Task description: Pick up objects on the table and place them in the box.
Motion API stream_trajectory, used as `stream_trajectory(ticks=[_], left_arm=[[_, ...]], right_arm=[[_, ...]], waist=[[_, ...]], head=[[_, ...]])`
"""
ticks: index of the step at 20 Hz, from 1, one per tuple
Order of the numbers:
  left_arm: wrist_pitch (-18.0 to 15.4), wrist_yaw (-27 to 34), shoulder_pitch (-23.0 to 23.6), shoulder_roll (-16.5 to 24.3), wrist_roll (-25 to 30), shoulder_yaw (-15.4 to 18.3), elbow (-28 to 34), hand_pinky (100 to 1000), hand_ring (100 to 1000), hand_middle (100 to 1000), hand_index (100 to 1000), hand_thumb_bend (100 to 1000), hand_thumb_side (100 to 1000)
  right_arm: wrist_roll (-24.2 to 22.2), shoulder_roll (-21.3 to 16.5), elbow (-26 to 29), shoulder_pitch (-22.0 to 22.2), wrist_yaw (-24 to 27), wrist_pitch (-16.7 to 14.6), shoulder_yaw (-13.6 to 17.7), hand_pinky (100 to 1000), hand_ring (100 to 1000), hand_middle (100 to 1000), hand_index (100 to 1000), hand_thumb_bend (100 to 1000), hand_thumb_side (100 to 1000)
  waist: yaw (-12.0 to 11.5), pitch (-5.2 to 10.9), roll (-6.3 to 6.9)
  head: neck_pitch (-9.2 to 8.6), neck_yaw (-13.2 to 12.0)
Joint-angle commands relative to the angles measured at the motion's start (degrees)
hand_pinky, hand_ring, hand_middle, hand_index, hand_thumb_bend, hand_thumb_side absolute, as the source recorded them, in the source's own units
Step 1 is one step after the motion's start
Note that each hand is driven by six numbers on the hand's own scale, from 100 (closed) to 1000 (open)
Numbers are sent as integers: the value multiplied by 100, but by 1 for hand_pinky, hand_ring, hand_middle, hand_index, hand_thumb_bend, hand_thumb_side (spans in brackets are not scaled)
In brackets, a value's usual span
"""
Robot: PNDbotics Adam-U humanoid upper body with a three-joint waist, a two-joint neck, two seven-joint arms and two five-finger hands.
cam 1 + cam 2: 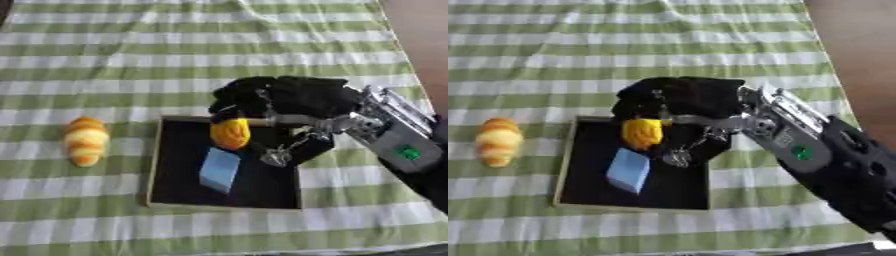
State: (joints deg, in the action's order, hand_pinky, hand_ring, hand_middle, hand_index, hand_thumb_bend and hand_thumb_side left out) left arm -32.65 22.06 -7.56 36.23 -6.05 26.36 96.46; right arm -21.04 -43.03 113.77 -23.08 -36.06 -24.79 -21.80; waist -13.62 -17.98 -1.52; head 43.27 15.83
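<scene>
A light blue block [220, 169] lies inside the black box [166, 192], toward its near-middle. The box sits on the desk's green-and-white striped cloth [175, 45], near the middle. Left of the box, apart from it, lies a croissant [86, 140]. Over the box's far edge, the right robot hand [280, 100], coming from the right, is open above a yellow-orange object [230, 133] lying in the box.

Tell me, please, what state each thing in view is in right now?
Right hand: over the box's far edge, open above the yellow ball.
Yellow ball: lying in the box.
Blue block: lying in the box.
Box: open.
Croissant: on the cloth, outside the box.
</scene>
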Motion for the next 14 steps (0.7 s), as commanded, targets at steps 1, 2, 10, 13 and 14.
stream_trajectory(ticks=[1,2,10,13,14], left_arm=[[-8,26,4,141,22,100,50,803,669,602,810,100,575],[-11,26,12,135,21,104,45,803,668,602,810,100,576],[-24,38,22,103,29,119,23,803,668,602,810,100,575],[-11,40,27,101,29,127,28,803,668,603,810,100,575],[-7,40,27,103,30,127,31,804,669,603,811,100,575]], right_arm=[[108,-44,82,-15,-338,-158,119,1000,1000,935,1000,131,100],[157,-39,82,-10,-384,-154,128,1000,1000,934,1000,127,100],[518,-122,82,33,-79,-131,381,1000,1000,911,1000,100,100],[799,-277,82,163,538,-43,694,1000,993,906,1000,100,100],[856,-349,82,213,859,-17,823,1000,992,904,1000,100,100]], waist=[[6,76,31],[10,70,34],[35,51,63],[63,68,65],[74,74,66]], head=[[-57,8],[-73,13],[-98,9],[-109,-43],[-112,-71]])
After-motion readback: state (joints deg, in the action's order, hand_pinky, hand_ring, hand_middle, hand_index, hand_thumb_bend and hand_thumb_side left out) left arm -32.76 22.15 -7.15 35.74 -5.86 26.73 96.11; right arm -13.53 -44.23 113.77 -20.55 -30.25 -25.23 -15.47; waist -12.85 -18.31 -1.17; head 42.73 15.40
